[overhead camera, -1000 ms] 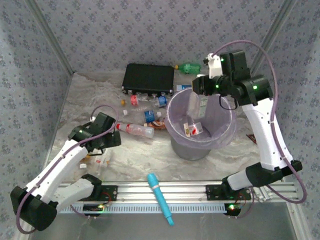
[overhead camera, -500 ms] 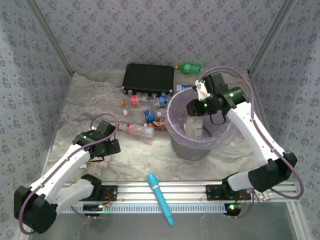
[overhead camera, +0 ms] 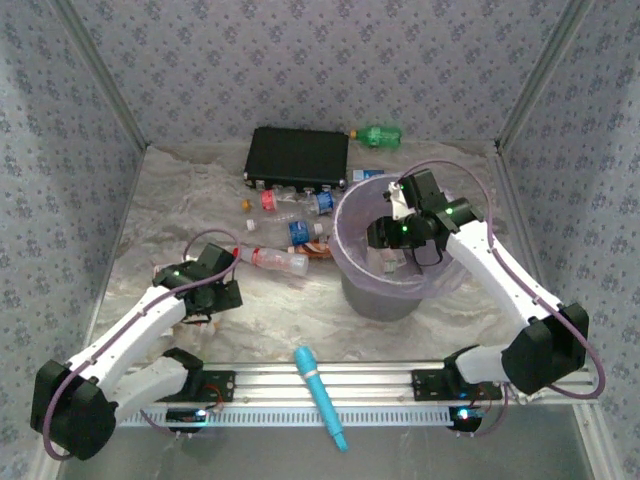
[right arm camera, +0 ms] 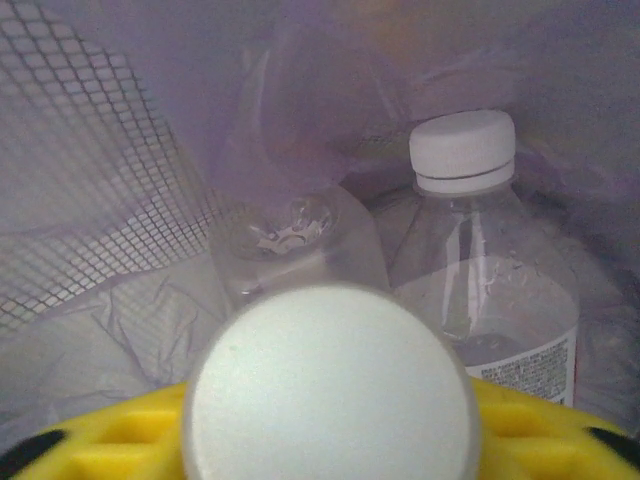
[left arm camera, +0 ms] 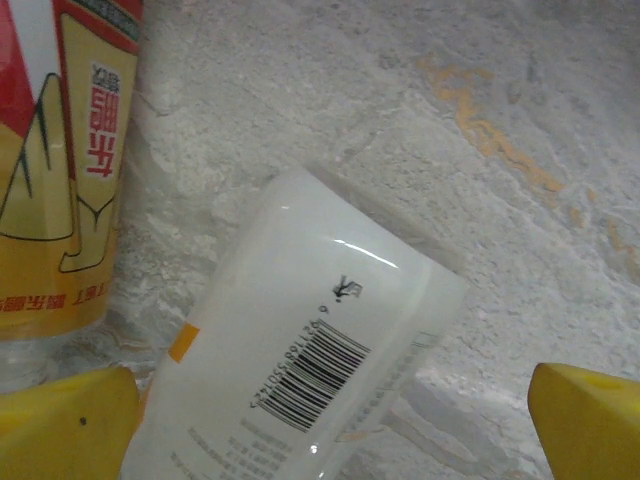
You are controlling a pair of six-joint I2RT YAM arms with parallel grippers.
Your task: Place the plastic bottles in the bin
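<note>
My left gripper (overhead camera: 208,300) (left arm camera: 325,420) is low over the table's left side, open. A white bottle (left arm camera: 300,340) with a barcode lies between its yellow fingertips (left arm camera: 60,425), untouched on both sides. A bottle with a red and yellow label (left arm camera: 70,150) lies beside it. My right gripper (overhead camera: 385,240) (right arm camera: 330,400) is down inside the bin (overhead camera: 380,295). A clear bottle's white cap (right arm camera: 330,385) sits between its yellow fingers (right arm camera: 520,420); whether they press it is hidden. Another white-capped clear bottle (right arm camera: 480,270) lies in the lilac bag (right arm camera: 100,330).
Several bottles lie between the bin and the black box (overhead camera: 298,158), among them a red-capped one (overhead camera: 275,260) and a blue-labelled one (overhead camera: 300,232). A green bottle (overhead camera: 378,135) lies by the back wall. A cyan stick (overhead camera: 320,395) rests on the front rail.
The right arm has come down from above the bin's far rim into the bin, bottle with it. The left gripper has shifted slightly towards the front and lower.
</note>
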